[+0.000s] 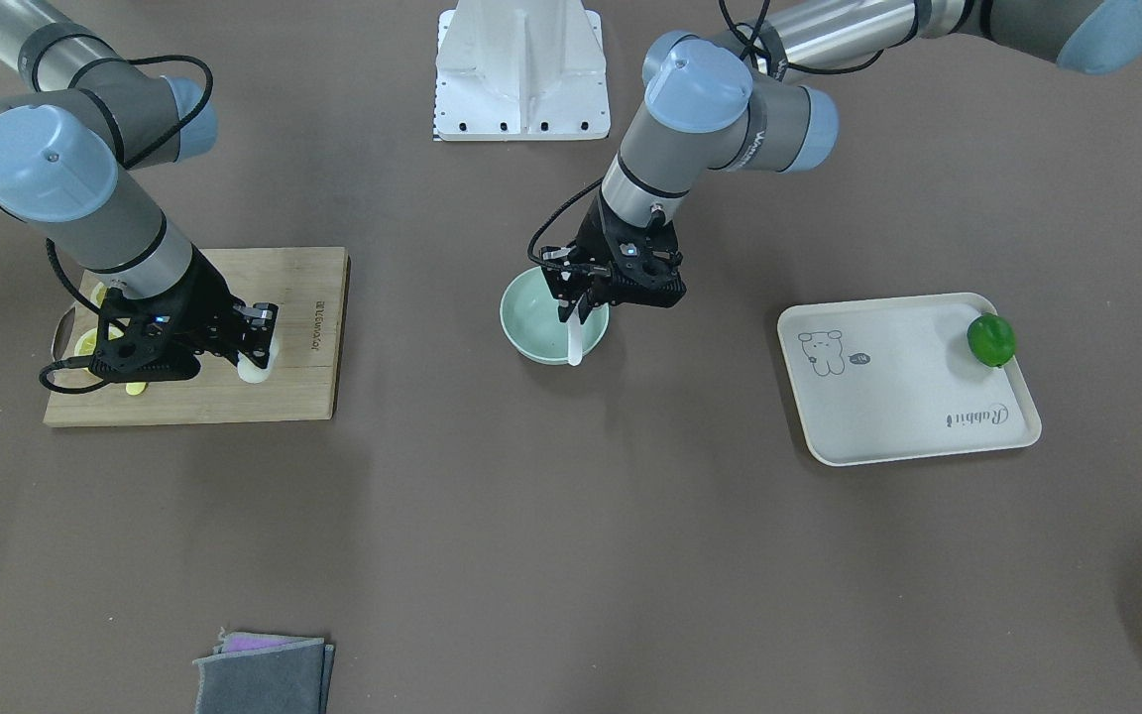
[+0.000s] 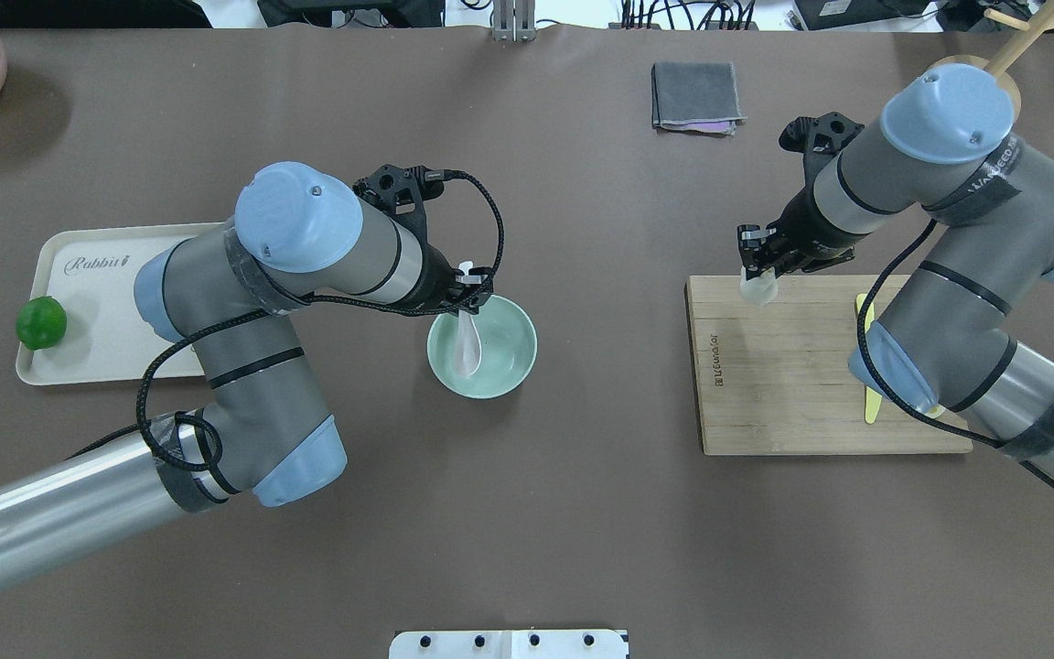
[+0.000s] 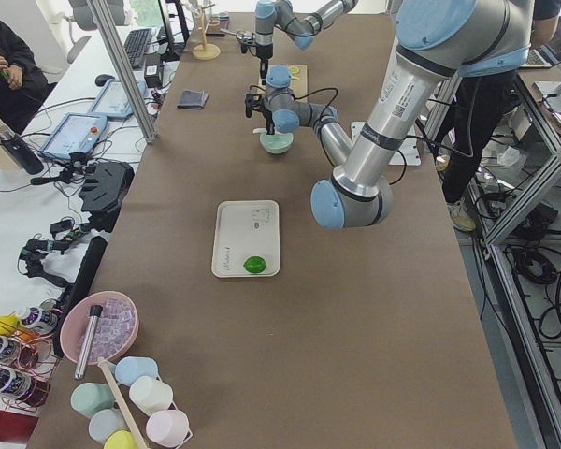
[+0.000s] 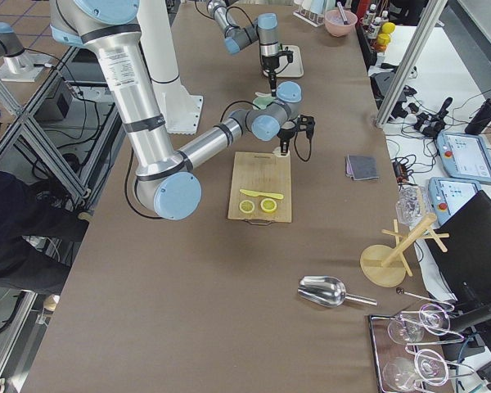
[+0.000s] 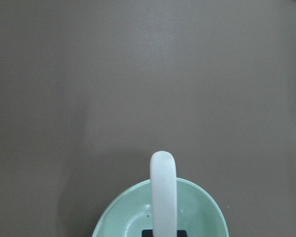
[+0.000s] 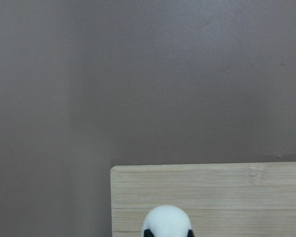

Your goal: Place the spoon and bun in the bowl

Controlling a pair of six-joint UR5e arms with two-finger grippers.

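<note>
Your left tool (image 2: 470, 295) hides part of the handle of the one spoon (image 2: 466, 346), clamped on it, scoop down inside the single bowl (image 2: 524, 361) at mid-bench. The right tool (image 2: 758, 275) pinches the one bun (image 2: 758, 289), half hidden, at the cutting board (image 2: 792, 384) toward the bench's right end. The bun is lifted. Two lemon slices (image 4: 248, 206) lie on the board.

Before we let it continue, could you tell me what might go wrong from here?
The spoon in the left gripper seems to reach the rim of the bowl; released so, it might tip out. The right gripper holds the round bun at its fingertips, so it could slip on the way.
</note>
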